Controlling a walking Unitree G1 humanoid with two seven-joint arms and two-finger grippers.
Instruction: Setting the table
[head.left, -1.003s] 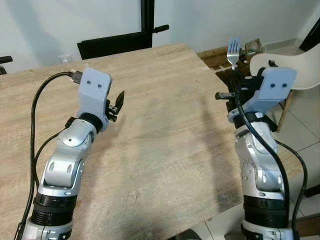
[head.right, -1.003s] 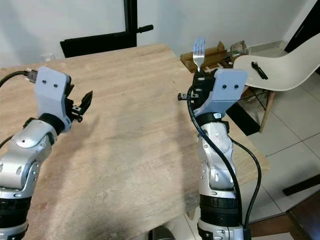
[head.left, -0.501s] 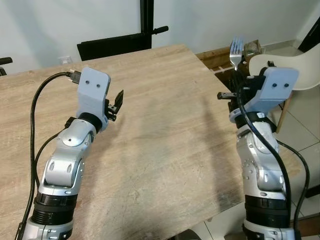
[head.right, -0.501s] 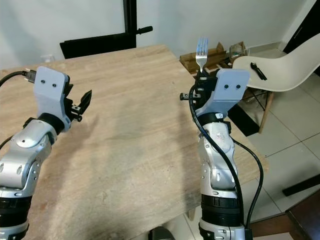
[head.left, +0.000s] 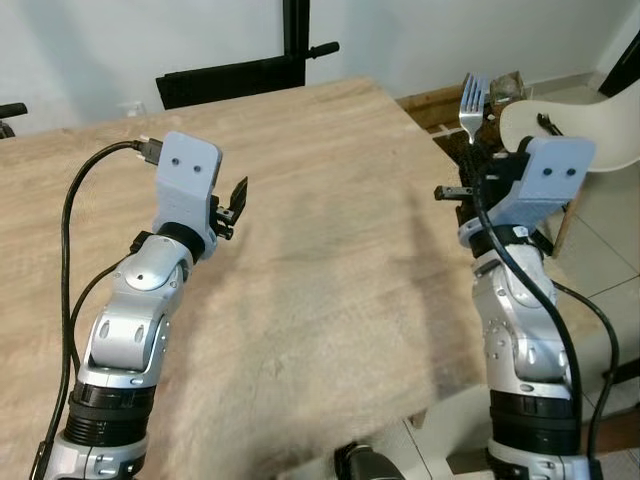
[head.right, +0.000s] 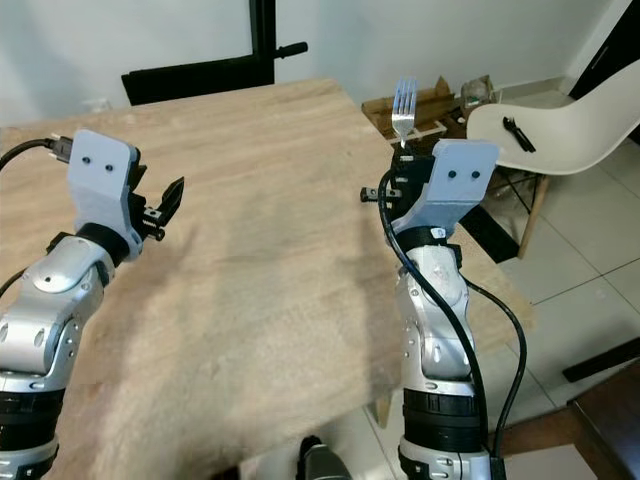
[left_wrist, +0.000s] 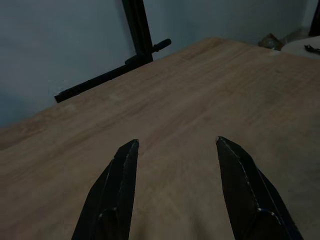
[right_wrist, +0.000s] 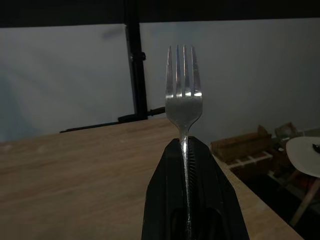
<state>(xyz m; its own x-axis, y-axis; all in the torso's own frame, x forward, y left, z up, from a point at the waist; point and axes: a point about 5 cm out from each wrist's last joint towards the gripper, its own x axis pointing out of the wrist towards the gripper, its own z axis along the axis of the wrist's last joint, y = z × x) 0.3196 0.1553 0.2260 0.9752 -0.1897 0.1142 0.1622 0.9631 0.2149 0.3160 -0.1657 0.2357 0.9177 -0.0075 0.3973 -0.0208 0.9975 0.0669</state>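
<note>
At the right side of the head view, near the table's right edge, the right gripper (head.left: 478, 165) has its two black fingers closed tight on the handle of a fork (head.left: 470, 100), which stands upright with its tines pointing to the upper part of the frame. At the left of the frame the left gripper (head.left: 236, 200) hovers just above the wooden table (head.left: 330, 230), its fingers (left_wrist: 120, 185) spread apart and holding nothing. I judge the main risk is the place of the fork: it is held close to the table edge, with tiled floor (head.right: 590, 250) and a white chair (head.right: 560, 120) beside, so if it is released too early or too far right it may fall off the table. Also the fork is held only by the handle, so tilting it down to lay it flat could make it rotate or slip between the fingers.
</note>
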